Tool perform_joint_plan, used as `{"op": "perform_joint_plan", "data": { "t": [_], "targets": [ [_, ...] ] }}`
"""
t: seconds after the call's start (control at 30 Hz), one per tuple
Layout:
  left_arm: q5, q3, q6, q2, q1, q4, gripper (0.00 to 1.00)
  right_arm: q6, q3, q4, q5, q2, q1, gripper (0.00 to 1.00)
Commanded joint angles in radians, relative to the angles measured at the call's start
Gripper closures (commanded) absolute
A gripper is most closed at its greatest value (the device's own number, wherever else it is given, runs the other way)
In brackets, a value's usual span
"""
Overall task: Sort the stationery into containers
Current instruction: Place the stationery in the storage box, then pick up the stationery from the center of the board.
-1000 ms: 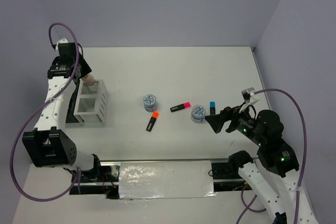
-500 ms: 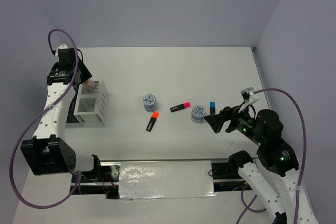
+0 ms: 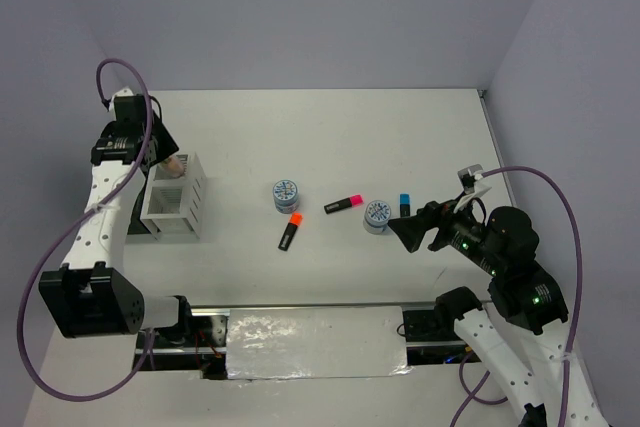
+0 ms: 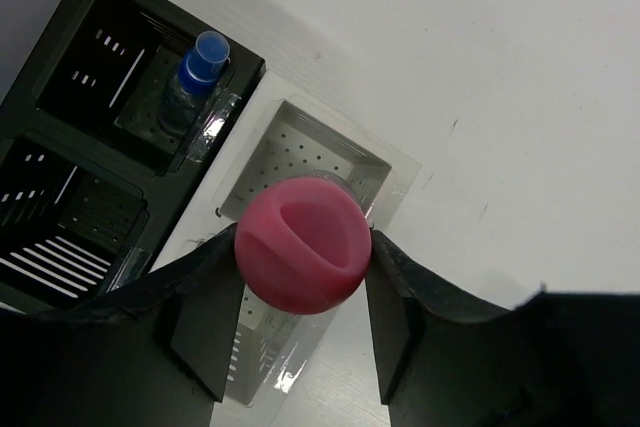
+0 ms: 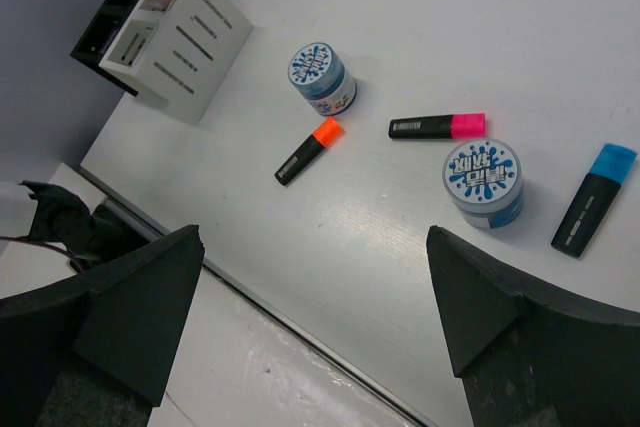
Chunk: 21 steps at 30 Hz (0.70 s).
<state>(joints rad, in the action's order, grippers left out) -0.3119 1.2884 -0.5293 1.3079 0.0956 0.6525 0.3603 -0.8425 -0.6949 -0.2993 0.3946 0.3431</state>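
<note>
My left gripper is opening around the pink glitter jar, just above the far end of the white slotted box. An open compartment of the box lies under the jar. The black pen holder stands beside the box and holds the blue-capped bottle. Two blue-white tins and the orange, pink and blue highlighters lie mid-table. My right gripper is open and empty, near the right tin.
The right wrist view shows the tins, the orange, pink and blue highlighters, the white box, and the table's near edge with its metal rail.
My left arm has shifted slightly over the white box with the pink jar still between its fingers. The right arm and the items on the table have not moved.
</note>
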Motion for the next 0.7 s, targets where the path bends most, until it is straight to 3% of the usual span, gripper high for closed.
{"op": "perform_joint_plan", "data": {
  "t": [0.0, 0.07, 0.13, 0.37, 0.57, 0.67],
  "targets": [
    [-0.039, 0.005, -0.015, 0.016, -0.004, -0.013, 0.33, -0.004, 0.005, 0.048, -0.003, 0.010, -0.004, 0.00],
    [-0.046, 0.008, -0.020, 0.017, -0.002, -0.013, 0.21, -0.004, 0.013, 0.049, -0.004, 0.007, -0.004, 0.00],
    [-0.044, 0.011, -0.020, 0.013, -0.007, -0.007, 0.01, -0.006, 0.014, 0.049, -0.004, 0.006, -0.004, 0.00],
    [-0.046, 0.019, -0.003, -0.051, -0.123, -0.017, 0.01, 0.000, 0.029, 0.064, -0.009, 0.010, -0.004, 0.00],
    [0.005, -0.061, 0.018, -0.117, -0.451, -0.160, 0.01, 0.026, 0.039, 0.068, 0.026, 0.039, -0.004, 0.00],
    [-0.009, -0.090, 0.028, -0.047, -0.644, -0.209, 0.01, 0.032, 0.028, 0.049, 0.063, 0.052, -0.004, 0.00]
  ]
}}
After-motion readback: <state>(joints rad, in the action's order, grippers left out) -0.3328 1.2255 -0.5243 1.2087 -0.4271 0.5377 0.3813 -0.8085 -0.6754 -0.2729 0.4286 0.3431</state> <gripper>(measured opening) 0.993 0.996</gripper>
